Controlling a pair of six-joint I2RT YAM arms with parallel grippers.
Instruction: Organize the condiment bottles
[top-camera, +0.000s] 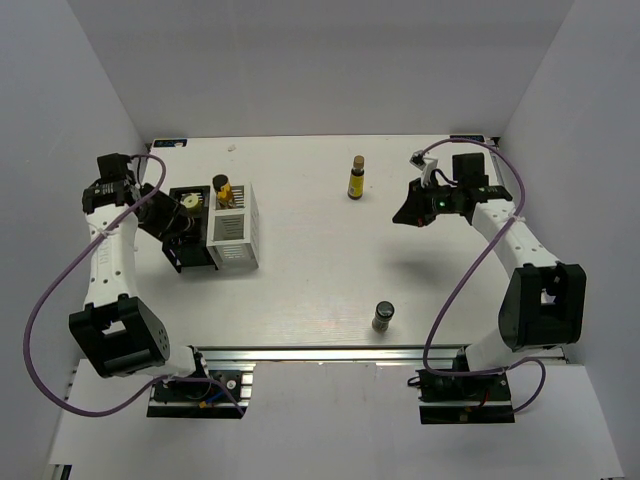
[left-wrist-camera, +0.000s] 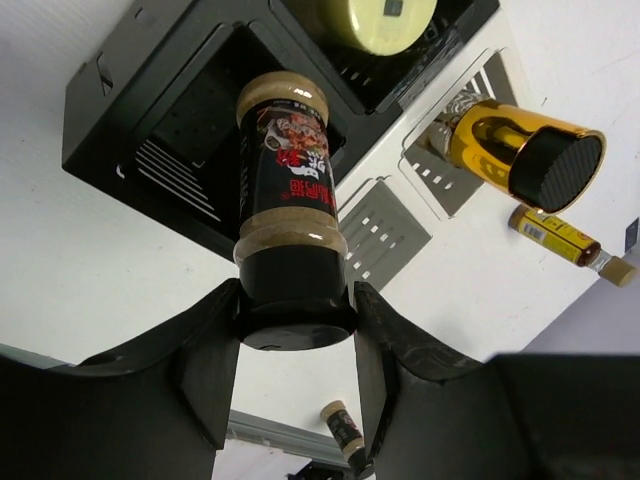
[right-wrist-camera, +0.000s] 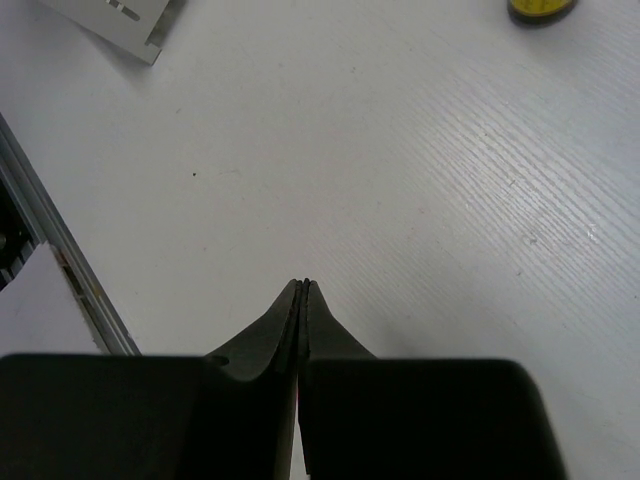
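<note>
My left gripper (left-wrist-camera: 297, 312) is shut on the black cap of a dark grey-brown bottle (left-wrist-camera: 290, 170) and holds it bottom-first over an open compartment of the black stand (left-wrist-camera: 140, 110). In the top view, this gripper (top-camera: 178, 222) is over the stand (top-camera: 190, 250). An amber bottle with a black cap (top-camera: 222, 190) leans in the white slatted box (top-camera: 235, 230); it also shows in the left wrist view (left-wrist-camera: 500, 150). A yellow bottle with a tan cap (top-camera: 356, 178) stands at mid-back. A second dark bottle (top-camera: 382, 316) stands near the front edge. My right gripper (top-camera: 410, 215) is shut and empty above the table (right-wrist-camera: 302, 285).
A pale yellow round lid (left-wrist-camera: 375, 20) sits in another compartment of the stand. The yellow bottle's base (right-wrist-camera: 540, 8) and a corner of the white box (right-wrist-camera: 120, 20) show at the top of the right wrist view. A metal rail (top-camera: 330, 352) runs along the table's near edge.
</note>
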